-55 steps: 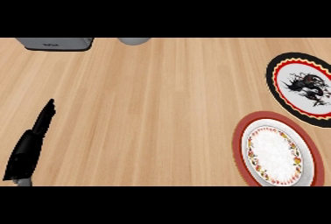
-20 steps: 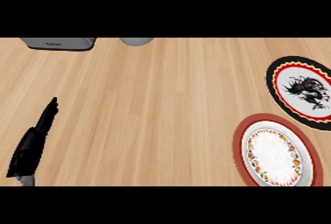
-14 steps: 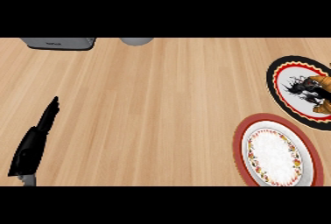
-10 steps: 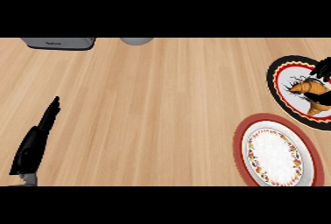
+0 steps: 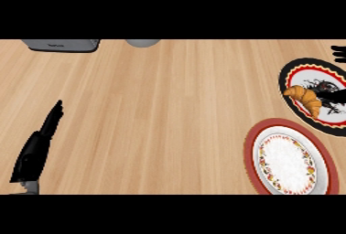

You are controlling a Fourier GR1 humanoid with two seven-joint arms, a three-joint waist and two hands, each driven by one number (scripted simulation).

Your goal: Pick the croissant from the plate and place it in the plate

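A golden croissant (image 5: 305, 99) lies on the left part of a black plate (image 5: 292, 73) with a red and white zigzag rim, at the right edge of the head view. My right hand (image 5: 338, 51) comes in from the right edge; its dark fingers (image 5: 337, 96) have let go of the croissant, and most of the hand is out of view. A red-rimmed white plate (image 5: 252, 145) with a patterned border lies just below, bare. My left hand (image 5: 37, 147) rests open at the lower left, fingers pointing up, far from both plates.
A grey box-shaped appliance (image 5: 61, 44) and a grey round object (image 5: 143, 42) stand at the counter's far edge, top left. Bare wooden counter (image 5: 162, 114) spreads between my left hand and the plates.
My right hand has come in from the right edge with the croissant, set it down on the black plate and let go. The left hand has barely moved.
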